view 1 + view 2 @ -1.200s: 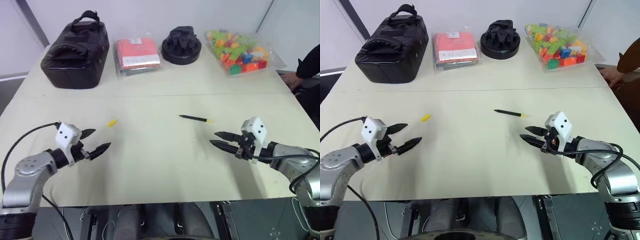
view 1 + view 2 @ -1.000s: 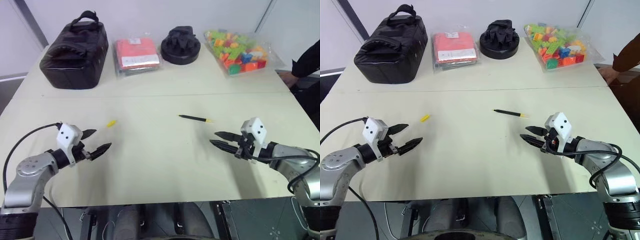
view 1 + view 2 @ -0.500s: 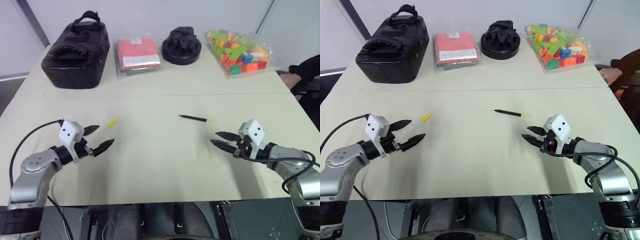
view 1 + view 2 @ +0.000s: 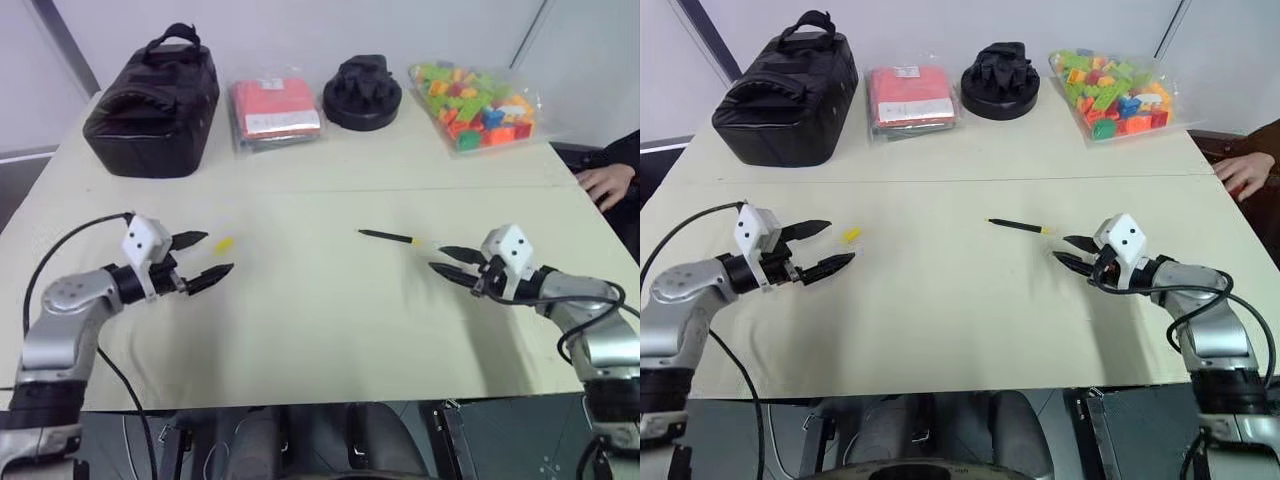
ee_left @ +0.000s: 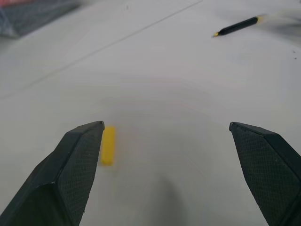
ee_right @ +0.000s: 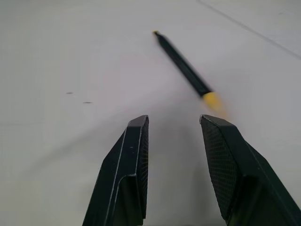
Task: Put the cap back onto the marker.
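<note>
Where table (image 4: 320, 330) lies smooth: stubby cap (image 4: 223, 244), slim marker (image 4: 392, 237).

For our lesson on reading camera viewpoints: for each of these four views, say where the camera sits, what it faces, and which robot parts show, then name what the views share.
Left eye view: on the head, looking down over the table; both arms show, left gripper and right gripper.
Right eye view: beside it, same scene, slightly offset.
Left wrist view: on the left wrist, along its wide-open jaws toward the cap.
Right wrist view: on the right wrist, along its partly open jaws toward the marker.
Shared: both wrist views show the marker; both eye views show cap and marker.
</note>
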Available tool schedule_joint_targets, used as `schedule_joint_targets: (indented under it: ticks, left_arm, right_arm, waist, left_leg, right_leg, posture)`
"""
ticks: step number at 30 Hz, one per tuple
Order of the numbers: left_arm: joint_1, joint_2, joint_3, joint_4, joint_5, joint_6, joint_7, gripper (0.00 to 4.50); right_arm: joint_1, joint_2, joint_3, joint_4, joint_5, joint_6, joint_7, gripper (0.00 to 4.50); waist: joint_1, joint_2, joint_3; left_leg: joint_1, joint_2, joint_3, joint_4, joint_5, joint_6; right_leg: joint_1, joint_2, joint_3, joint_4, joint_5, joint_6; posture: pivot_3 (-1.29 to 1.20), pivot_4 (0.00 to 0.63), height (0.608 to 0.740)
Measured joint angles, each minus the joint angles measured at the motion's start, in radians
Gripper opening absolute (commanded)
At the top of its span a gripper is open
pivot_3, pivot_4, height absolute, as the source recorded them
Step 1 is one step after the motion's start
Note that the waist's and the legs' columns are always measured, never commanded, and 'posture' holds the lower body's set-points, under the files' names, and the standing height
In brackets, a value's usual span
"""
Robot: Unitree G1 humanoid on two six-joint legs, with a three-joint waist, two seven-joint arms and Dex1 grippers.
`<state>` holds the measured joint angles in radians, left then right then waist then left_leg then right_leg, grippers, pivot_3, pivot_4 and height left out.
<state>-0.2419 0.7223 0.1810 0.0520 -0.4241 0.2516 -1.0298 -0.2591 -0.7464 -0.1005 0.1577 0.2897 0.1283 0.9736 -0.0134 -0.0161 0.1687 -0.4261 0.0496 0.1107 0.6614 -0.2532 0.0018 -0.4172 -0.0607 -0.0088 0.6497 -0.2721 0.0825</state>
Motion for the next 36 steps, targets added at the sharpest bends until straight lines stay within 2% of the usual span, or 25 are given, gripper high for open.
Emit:
schedule_joint_targets:
  ticks: [4, 8, 14, 26, 36]
  left_arm:
    - [-0.121, 0.022, -0.039, 0.064, 0.006, -0.006, -0.072, 4.46]
    - [-0.246, 0.023, -0.121, 0.156, 0.045, -0.051, -0.166, 4.46]
    - [-0.356, 0.016, -0.191, 0.246, 0.075, -0.096, -0.277, 4.46]
    - [-0.387, -0.02, -0.223, 0.274, 0.109, -0.116, -0.341, 4.46]
    - [-0.39, -0.044, -0.227, 0.279, 0.111, -0.126, -0.332, 4.46]
  right_arm:
    - [-0.12, 0.009, 0.058, 0.176, -0.046, -0.101, 0.079, 1.77]
    - [-0.268, 0.074, 0.141, 0.36, -0.1, -0.194, 0.158, 1.77]
    - [-0.472, 0.151, 0.182, 0.602, -0.165, -0.326, 0.197, 1.77]
    - [-0.635, 0.25, 0.252, 0.902, -0.293, -0.461, 0.216, 1.77]
    - [-0.729, 0.26, 0.254, 1.025, -0.337, -0.466, 0.211, 1.77]
  waist:
    - [0.0, 0.0, 0.0]
    - [-0.003, 0.0, 0.0]
    - [-0.004, 0.001, 0.0]
    - [-0.005, 0.001, 0.0]
    - [-0.005, 0.001, 0.0]
  left_leg:
    - [0.0, 0.0, 0.0, 0.001, 0.0, 0.0]
    - [0.0, 0.0, 0.001, 0.002, 0.0, 0.0]
    - [0.0, 0.001, 0.003, 0.002, 0.0, -0.001]
    - [0.0, 0.001, 0.005, 0.003, 0.002, -0.003]
    - [0.0, 0.001, 0.004, 0.003, 0.003, -0.005]
  right_leg:
    - [0.0, 0.001, 0.0, 0.0, 0.0, 0.0]
    - [0.0, 0.002, 0.0, 0.001, 0.001, 0.002]
    - [-0.001, 0.003, 0.001, 0.002, 0.002, 0.003]
    - [-0.001, 0.002, 0.001, 0.003, 0.002, 0.003]
    - [-0.002, 0.002, 0.002, 0.004, 0.002, 0.003]
  posture:
    - [0.0, 0.15, 0.74]
    - [0.0, 0.15, 0.74]
    - [0.0, 0.15, 0.74]
    - [0.0, 0.15, 0.74]
    - [0.0, 0.15, 0.74]
